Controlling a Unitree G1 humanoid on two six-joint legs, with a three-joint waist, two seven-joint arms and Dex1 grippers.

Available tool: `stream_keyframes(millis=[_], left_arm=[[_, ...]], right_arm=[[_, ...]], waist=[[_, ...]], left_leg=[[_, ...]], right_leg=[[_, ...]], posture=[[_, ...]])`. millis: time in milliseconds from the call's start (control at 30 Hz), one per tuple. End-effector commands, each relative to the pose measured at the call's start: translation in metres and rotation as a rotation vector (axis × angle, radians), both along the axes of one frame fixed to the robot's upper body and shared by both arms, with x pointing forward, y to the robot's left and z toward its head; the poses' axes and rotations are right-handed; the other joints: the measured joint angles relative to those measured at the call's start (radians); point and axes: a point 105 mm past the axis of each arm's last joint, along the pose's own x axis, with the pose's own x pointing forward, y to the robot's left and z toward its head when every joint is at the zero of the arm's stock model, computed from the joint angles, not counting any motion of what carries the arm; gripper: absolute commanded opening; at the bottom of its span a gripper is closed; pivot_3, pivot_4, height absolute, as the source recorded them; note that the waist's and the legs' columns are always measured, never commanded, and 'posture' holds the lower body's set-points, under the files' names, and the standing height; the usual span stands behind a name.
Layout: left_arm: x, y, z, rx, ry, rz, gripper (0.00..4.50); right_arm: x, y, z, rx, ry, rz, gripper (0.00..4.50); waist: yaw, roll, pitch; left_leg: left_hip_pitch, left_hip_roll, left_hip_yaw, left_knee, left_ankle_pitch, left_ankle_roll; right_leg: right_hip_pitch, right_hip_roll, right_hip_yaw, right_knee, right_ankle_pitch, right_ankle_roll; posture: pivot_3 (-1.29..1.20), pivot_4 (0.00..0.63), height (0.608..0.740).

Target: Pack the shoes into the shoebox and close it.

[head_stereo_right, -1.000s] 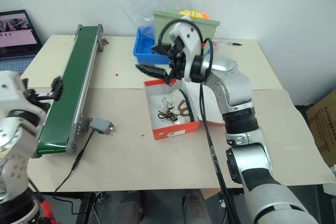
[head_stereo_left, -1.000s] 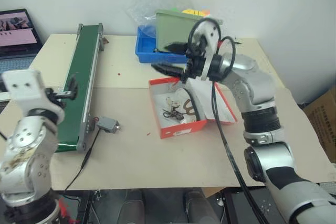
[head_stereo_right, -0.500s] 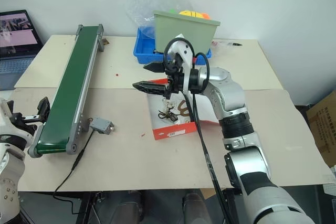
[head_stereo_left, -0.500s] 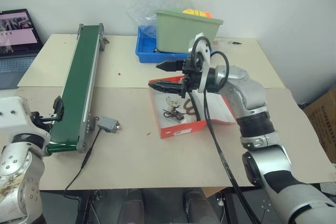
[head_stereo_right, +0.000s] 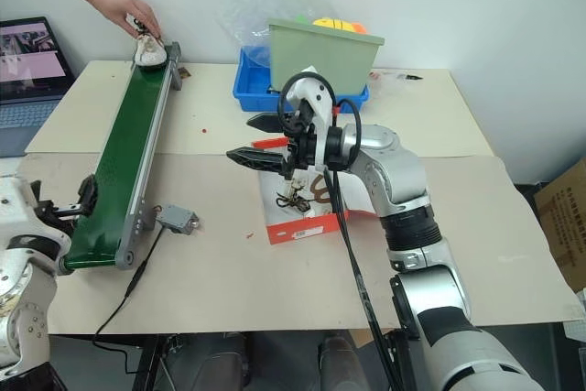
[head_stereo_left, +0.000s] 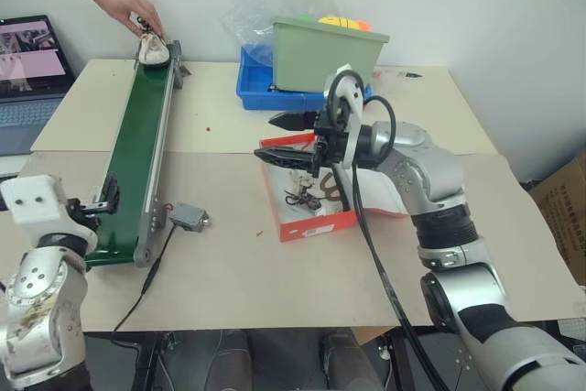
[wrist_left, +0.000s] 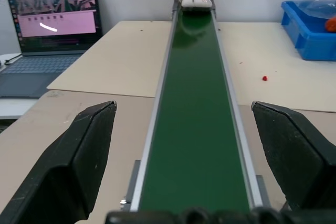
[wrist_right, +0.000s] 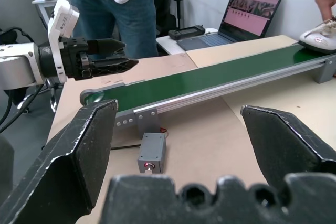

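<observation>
Left eye view: right gripper [head_stereo_left: 291, 139] spread wide, empty, over shoebox [head_stereo_left: 311, 223]; left gripper [head_stereo_left: 106, 197] wide apart at conveyor [head_stereo_left: 137, 157] near end; person's hand [head_stereo_left: 128, 8] on shoe [head_stereo_left: 152, 48] at far end.

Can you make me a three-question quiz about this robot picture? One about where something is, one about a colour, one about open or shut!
1. Where is the shoe under the person's hand?
A far end of the green belt
B in the blue tray
C on the laptop

2. What colour is the shoebox outside?
A red-orange
B purple
C black

3. The right gripper is:
A shut on a shoe
B open, empty
C shut on a cable

Answers: 1 A, it sits at the belt's far end. 2 A, its walls are red-orange. 3 B, its fingers stand spread.
</observation>
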Motion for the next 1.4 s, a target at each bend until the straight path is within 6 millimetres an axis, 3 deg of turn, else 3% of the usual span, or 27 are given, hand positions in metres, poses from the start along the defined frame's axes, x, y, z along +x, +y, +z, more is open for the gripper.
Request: stream_keyframes(millis=[33, 367, 500, 1000, 1300, 1400], left_arm=[[0.004, -0.001, 0.012, 0.031, -0.055, -0.010, 4.44], [0.007, 0.002, 0.012, 0.035, -0.068, -0.007, 4.44], [0.012, 0.003, 0.007, -0.010, -0.026, -0.012, 4.44], [0.041, 0.004, 0.018, -0.099, 0.202, -0.010, 4.44], [0.044, 0.009, 0.005, -0.198, 0.274, 0.003, 4.44], [0.045, 0.009, 0.014, -0.185, 0.264, 0.004, 4.44]], right_arm=[[-0.005, -0.003, 0.011, 0.025, -0.036, -0.004, 4.49], [-0.005, 0.003, 0.010, 0.029, -0.028, -0.024, 4.49], [-0.005, 0.006, 0.010, 0.034, -0.035, -0.035, 4.49], [-0.008, 0.013, 0.007, 0.060, -0.003, -0.065, 4.49], [-0.006, 0.011, 0.004, 0.064, 0.010, -0.101, 4.49], [-0.004, 0.010, 0.003, 0.065, 0.015, -0.115, 4.49]], waist=[[0.001, 0.000, 0.000], [0.000, 0.000, 0.000], [0.000, 0.000, 0.000], [0.000, 0.000, 0.000], [-0.003, 0.000, 0.000], [-0.003, 0.000, 0.000]], left_leg=[[0.000, 0.000, 0.000, 0.000, 0.000, 0.000], [0.000, 0.000, 0.000, 0.000, 0.000, 0.000], [0.000, 0.000, 0.000, 0.000, 0.000, 0.000], [0.000, 0.000, 0.000, 0.000, 0.000, 0.000], [0.000, 0.000, 0.000, 0.000, 0.000, 0.000], [0.000, 0.000, 0.000, 0.000, 0.000, 0.000]], right_leg=[[0.000, 0.000, 0.000, 0.000, 0.000, 0.000], [0.000, 0.000, 0.000, 0.000, 0.000, 0.000], [0.000, 0.000, 0.000, 0.000, 0.000, 0.000], [0.000, 0.000, 0.000, 0.001, 0.000, 0.000], [0.000, 0.000, 0.000, 0.001, 0.000, 0.000], [0.000, 0.000, 0.000, 0.001, 0.000, 0.000]], posture=[[0.00, 0.150, 0.740], [0.00, 0.150, 0.740], [0.00, 0.150, 0.740], [0.00, 0.150, 0.740], [0.00, 0.150, 0.740], [0.00, 0.150, 0.740]])
